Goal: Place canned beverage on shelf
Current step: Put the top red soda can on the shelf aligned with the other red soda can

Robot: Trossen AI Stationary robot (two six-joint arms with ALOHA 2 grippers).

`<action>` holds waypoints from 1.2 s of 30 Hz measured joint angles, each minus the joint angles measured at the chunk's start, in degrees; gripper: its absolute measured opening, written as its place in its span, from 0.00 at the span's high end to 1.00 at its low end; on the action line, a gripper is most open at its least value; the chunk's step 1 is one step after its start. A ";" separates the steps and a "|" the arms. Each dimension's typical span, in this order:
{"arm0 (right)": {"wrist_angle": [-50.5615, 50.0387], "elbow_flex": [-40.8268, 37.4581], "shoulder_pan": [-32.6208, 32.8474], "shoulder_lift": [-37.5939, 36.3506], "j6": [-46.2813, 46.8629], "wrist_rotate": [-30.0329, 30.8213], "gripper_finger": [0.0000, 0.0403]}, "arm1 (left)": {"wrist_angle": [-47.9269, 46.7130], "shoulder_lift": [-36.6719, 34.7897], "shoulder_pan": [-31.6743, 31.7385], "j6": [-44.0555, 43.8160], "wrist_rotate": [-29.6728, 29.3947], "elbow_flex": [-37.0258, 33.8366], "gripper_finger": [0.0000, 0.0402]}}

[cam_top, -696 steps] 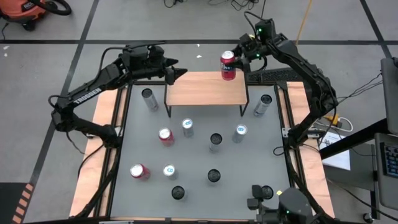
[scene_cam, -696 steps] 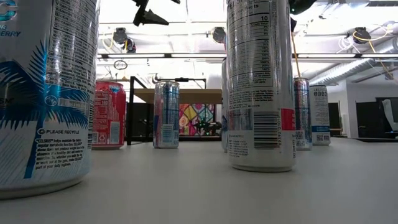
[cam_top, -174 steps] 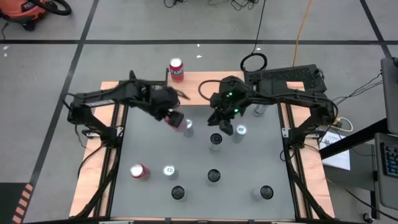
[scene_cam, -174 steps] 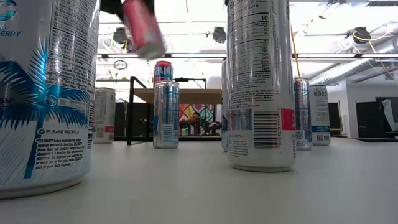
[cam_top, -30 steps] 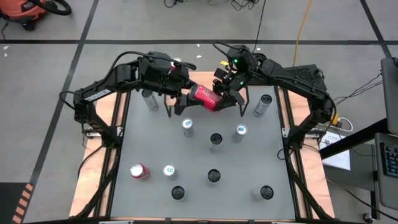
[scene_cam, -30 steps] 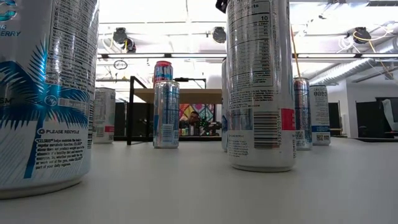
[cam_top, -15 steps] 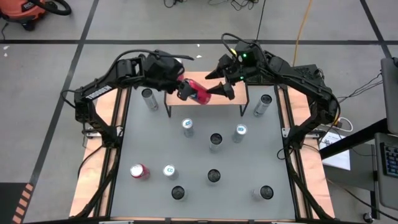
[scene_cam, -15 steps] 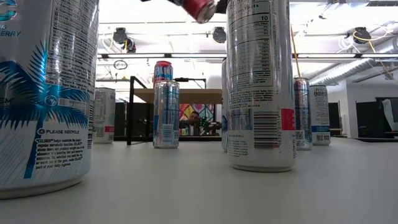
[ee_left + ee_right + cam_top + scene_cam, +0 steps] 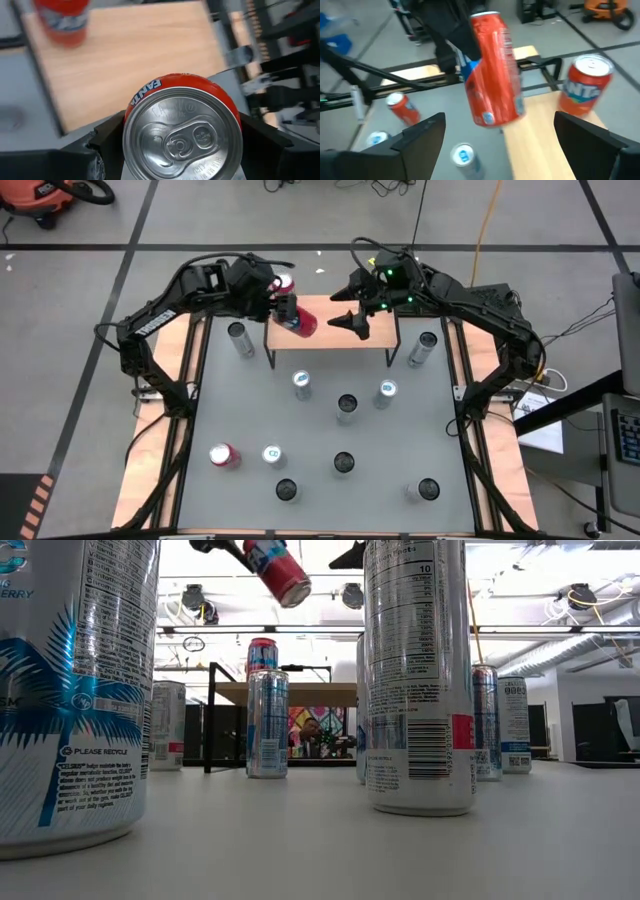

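A red Fanta can (image 9: pixel 301 321) hangs tilted above the left part of the shelf (image 9: pixel 338 340), with my left gripper (image 9: pixel 288 310) shut on it. The low view shows that can (image 9: pixel 279 571) high above the table, its top toward the upper left. A second red Fanta can (image 9: pixel 283 283) stands upright on the shelf's far left corner. My right gripper (image 9: pixel 349 309) hovers open over the shelf's middle, just right of the held can and touching nothing. My left gripper pinches the can's side wall near its top end (image 9: pixel 137 101) between its two fingers (image 9: pixel 106 134), one on each side. The fingers come from the table's left, slanting down. The can is lifted clear of the shelf and tilted, bottom end lower.
Several cans stand upright on the grey table near the shelf: silver ones (image 9: pixel 302 385) (image 9: pixel 346 408) (image 9: pixel 386 392), one beside each shelf end (image 9: pixel 238 338) (image 9: pixel 423 349), and a red one (image 9: pixel 223 456) at the near left. Tall cans (image 9: pixel 415 670) stand close in the low view.
The can lay level between both grippers. My left gripper has carried it toward the shelf's far left and rolled, tipping it from lying toward upright. My right gripper, which was at the can's other end, now stands apart from it with fingers spread.
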 joint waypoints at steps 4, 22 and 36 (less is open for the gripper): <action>-0.54 0.00 0.25 0.02 0.13 2.86 0.15 | -4.95 0.07 1.88 -0.83 0.10 -0.02 0.30; -10.06 0.00 0.16 0.02 1.90 4.36 0.15 | -7.93 0.39 10.66 8.68 4.80 7.02 0.30; -16.45 0.00 0.07 0.02 1.63 7.39 0.15 | -13.21 6.98 8.22 14.68 -6.67 7.26 0.30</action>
